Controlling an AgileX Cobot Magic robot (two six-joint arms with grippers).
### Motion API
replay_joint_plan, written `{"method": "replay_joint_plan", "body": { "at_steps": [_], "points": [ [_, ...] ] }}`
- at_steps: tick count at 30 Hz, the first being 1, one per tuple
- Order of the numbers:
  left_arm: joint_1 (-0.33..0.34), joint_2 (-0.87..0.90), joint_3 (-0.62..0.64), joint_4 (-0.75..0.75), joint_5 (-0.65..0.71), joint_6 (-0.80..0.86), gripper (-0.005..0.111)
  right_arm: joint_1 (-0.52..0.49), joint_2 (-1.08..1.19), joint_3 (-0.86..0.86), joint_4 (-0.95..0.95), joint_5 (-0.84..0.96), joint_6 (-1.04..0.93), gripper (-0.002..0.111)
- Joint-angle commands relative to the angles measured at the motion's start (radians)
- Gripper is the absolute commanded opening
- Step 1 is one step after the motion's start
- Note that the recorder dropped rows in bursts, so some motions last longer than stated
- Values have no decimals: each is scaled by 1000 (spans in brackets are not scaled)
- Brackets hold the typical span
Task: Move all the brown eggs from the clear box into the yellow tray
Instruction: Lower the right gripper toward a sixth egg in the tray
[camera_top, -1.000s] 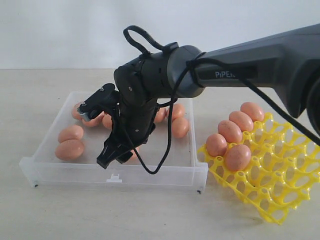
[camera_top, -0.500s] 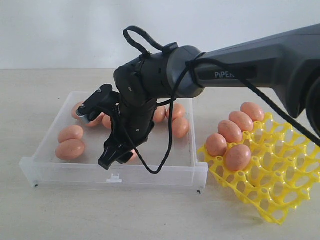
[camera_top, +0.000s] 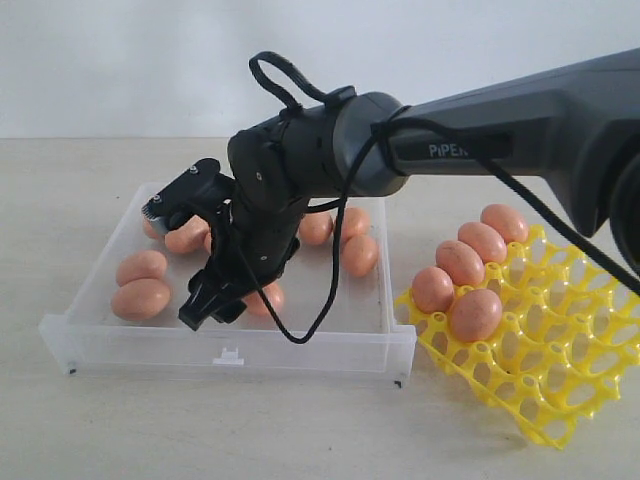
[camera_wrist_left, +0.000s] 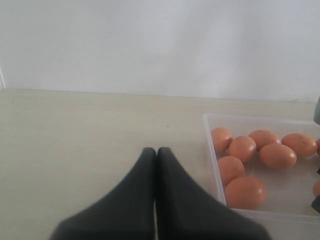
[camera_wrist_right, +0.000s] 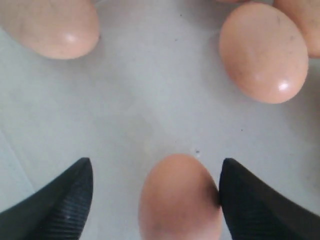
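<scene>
Brown egg (camera_wrist_right: 180, 200) between wide-spread right jaws, long axis along them, left jaws pressed together

A pale beige table (camera_top: 120, 420) with a matte, faintly flecked top spreads across the foreground. Straight behind the table's far edge rises a plain white wall (camera_top: 120, 60), evenly lit. Light over the table seems soft, casting only faint shadows.

Soft, even, diffuse light; thin shadow beneath the shallow clear plastic box (camera_top: 130, 345), lower left of exterior view. Small white glints on reddish-brown oval eggs (camera_wrist_right: 263, 52); black left gripper (camera_wrist_left: 156, 150) near lens, blurred
</scene>
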Motion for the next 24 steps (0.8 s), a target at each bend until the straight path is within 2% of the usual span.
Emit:
{"method": "replay_joint_plan", "body": {
  "at_steps": [1, 13, 15, 17, 22, 24],
  "points": [
    [1, 3, 3, 2, -6, 2, -4, -6, 29, -4, 8, 39, 9, 67],
    [1, 3, 3, 2, -6, 2, -4, -8, 43, -4, -19, 83, 9, 66],
    [1, 3, 3, 2, -6, 2, -4, -9, 43, -4, -24, 93, 9, 58],
    [1, 3, 3, 2, -6, 2, -4, -9, 43, -4, -35, 113, 9, 46],
    [1, 3, 3, 2, -6, 2, -4, -9, 38, -4, -59, 152, 9, 0],
    [1, 3, 3, 2, -6, 2, -4, -11, 24, -4, -75, 137, 35, 1]
  ]
}}
